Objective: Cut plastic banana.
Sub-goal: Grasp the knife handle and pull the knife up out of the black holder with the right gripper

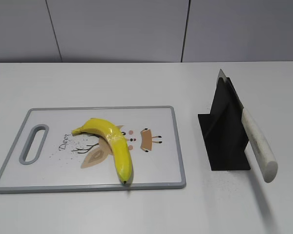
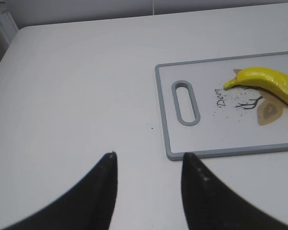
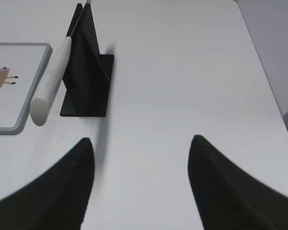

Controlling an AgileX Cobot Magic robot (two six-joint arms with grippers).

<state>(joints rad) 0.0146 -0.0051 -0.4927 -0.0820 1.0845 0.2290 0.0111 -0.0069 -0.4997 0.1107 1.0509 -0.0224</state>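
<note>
The plastic banana (image 1: 110,144) lies on the cutting board (image 1: 156,183) at the lower left of the exterior view, curving from its stem near the middle of the board down to a dark tip that almost reaches the board's near edge; its long axis runs from upper left to lower right of that frame, so a cut across it would run roughly from lower left to upper right; the knife (image 1: 249,131) rests in a black stand (image 1: 224,146) at the right of the frame, well apart from the board, its white handle (image 1: 259,146) sloping down toward the lower right and jutting free past the stand; in the right wrist view the right claw (image 3: 139,158) hangs above bare tabletop (image 3: 182,72), its two fingers spread wide with nothing between them, and the handle (image 3: 50,81) lies up and to the left of it, pointing down the frame toward the claw's side; in the left wrist view the left claw (image 2: 149,167) is likewise parted and holding nothing, over the tabletop just off the board's lower left corner (image 2: 173,154), with the banana's stem end (image 2: 264,81) up and to the right across the board's handle slot (image 2: 186,102); the right arm looks the nearer to the knife and the left the nearer to the banana, so the coming move probably turns on the right claw reaching up-left to close around the handle along its slanted line.
</note>
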